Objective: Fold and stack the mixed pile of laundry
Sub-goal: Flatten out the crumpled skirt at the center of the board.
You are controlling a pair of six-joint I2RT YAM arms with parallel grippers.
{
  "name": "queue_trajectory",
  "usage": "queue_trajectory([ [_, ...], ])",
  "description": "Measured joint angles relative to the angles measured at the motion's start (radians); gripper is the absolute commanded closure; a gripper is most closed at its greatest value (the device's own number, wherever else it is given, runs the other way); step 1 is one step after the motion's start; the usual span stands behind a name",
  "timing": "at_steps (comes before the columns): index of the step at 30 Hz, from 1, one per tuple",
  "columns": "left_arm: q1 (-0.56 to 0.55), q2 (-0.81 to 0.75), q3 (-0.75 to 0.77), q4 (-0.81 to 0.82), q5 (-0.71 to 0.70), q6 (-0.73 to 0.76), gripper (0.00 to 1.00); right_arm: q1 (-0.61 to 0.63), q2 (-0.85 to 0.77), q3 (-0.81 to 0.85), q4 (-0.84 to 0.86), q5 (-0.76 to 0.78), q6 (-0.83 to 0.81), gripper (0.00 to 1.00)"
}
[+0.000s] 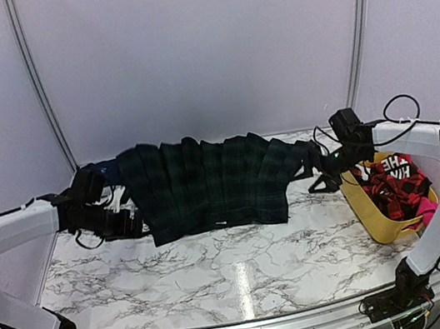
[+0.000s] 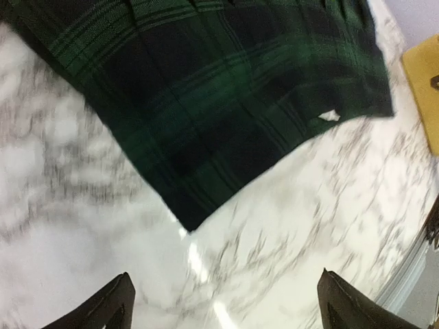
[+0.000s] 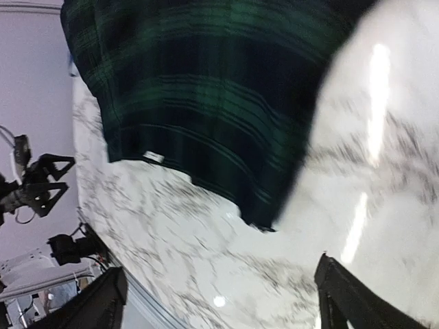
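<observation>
As the dark plaid garment (image 1: 207, 185) lies spread flat on the marble table (image 1: 221, 274), the left gripper (image 1: 129, 224) and right gripper (image 1: 316, 174) flank its two ends, each with fingers splayed wide and holding nothing. In both wrist views a hem corner (image 2: 191, 221) points back toward the gap between the fingertips, just ahead of them. The pleated cloth looks soft, light and limp, likely to sag and slide on the slick stone; those hem corners seem the best hold. A red-and-black piece (image 1: 390, 183) and pink piece (image 1: 421, 206) wait in the yellow tub (image 1: 363, 210) beside the right fingers.
</observation>
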Motion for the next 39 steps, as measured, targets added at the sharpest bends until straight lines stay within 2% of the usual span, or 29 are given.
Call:
queue_trajectory([
  [2,0.000,-0.111,-0.110,-0.057,-0.032,-0.020,0.01,0.002,-0.038,-0.048,-0.114,0.064,-0.039,0.02],
  [3,-0.001,-0.218,-0.131,-0.080,-0.059,-0.041,0.01,0.003,-0.068,-0.049,-0.161,0.092,-0.057,0.05],
  [6,-0.005,-0.287,-0.087,-0.063,-0.084,-0.055,0.01,0.004,-0.132,0.033,-0.216,0.142,-0.113,0.23],
  [10,-0.006,-0.150,0.089,-0.023,-0.129,-0.058,0.01,0.021,-0.045,0.206,-0.176,0.145,-0.159,0.44],
  [13,-0.007,0.069,0.253,-0.007,-0.169,-0.055,0.01,0.063,0.106,0.325,-0.138,0.140,-0.176,0.52],
  [15,-0.012,0.206,0.352,-0.001,-0.179,-0.051,0.07,0.108,0.234,0.405,-0.113,0.135,-0.184,0.54],
  [21,-0.039,0.517,0.560,-0.007,-0.185,-0.035,0.37,0.214,0.494,0.515,-0.084,0.134,-0.184,0.54],
  [25,-0.066,0.619,0.575,-0.034,-0.201,-0.019,0.50,0.231,0.542,0.488,-0.059,0.138,-0.183,0.54],
  [29,-0.103,0.638,0.525,-0.060,-0.238,0.004,0.60,0.229,0.537,0.383,-0.034,0.155,-0.187,0.54],
  [31,-0.134,0.625,0.477,-0.052,-0.264,0.015,0.64,0.225,0.515,0.322,-0.008,0.153,-0.197,0.54],
  [35,-0.233,0.534,0.354,-0.042,-0.276,0.005,0.64,0.206,0.404,0.178,-0.001,0.197,-0.218,0.55],
  [39,-0.459,0.447,0.250,-0.050,-0.270,-0.073,0.57,0.130,0.347,0.098,-0.007,0.211,-0.255,0.55],
])
